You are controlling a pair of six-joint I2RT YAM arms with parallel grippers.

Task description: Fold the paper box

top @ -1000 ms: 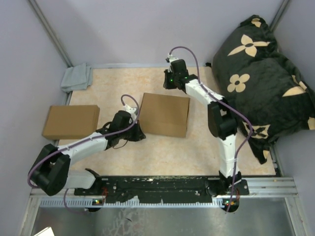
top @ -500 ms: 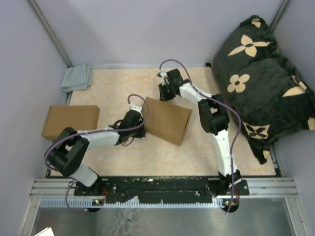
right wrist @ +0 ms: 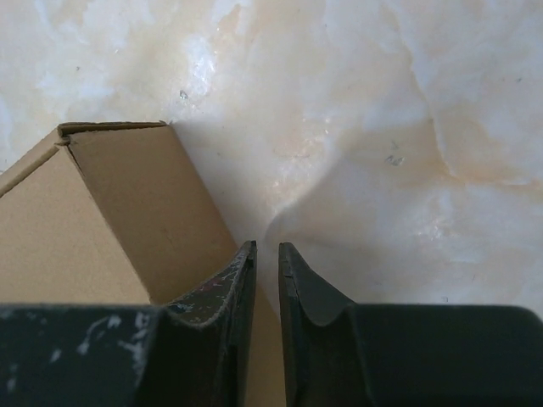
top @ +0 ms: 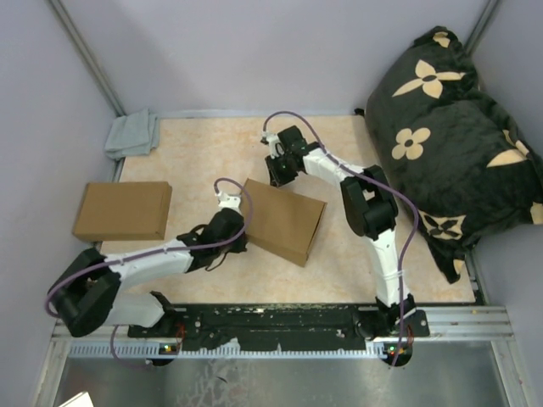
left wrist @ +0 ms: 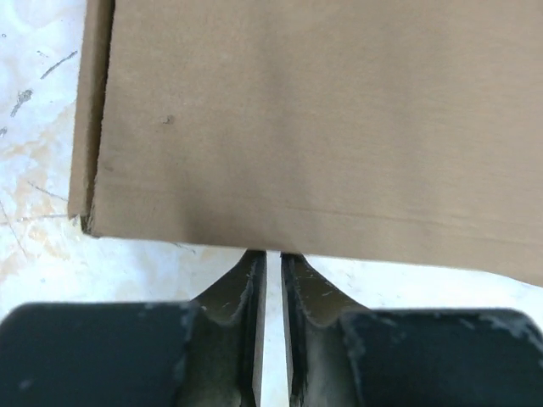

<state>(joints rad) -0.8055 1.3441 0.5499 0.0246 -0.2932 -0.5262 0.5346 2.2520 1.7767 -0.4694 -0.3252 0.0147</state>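
Observation:
The paper box (top: pixel 284 219) is a closed plain brown cardboard mailer lying skewed in the middle of the table. My left gripper (top: pixel 240 229) sits at its left edge. In the left wrist view the left gripper (left wrist: pixel 273 253) has its tips against the box (left wrist: pixel 322 119) rim, a thin empty slit between the jaws. My right gripper (top: pixel 276 176) hovers at the box's far left corner. In the right wrist view the right gripper (right wrist: pixel 266 246) is narrowly parted above the box (right wrist: pixel 127 212) side, gripping nothing.
A second flat brown cardboard box (top: pixel 123 210) lies at the left. A small grey cloth (top: pixel 133 134) sits in the far left corner. A black cushion with beige flowers (top: pixel 450 127) fills the right side. The arms' base rail (top: pixel 280 322) runs along the near edge.
The box has turned clockwise and slid slightly nearer. My right gripper moved left and closer, down to the box's far corner. Both pairs of jaws have parted a little.

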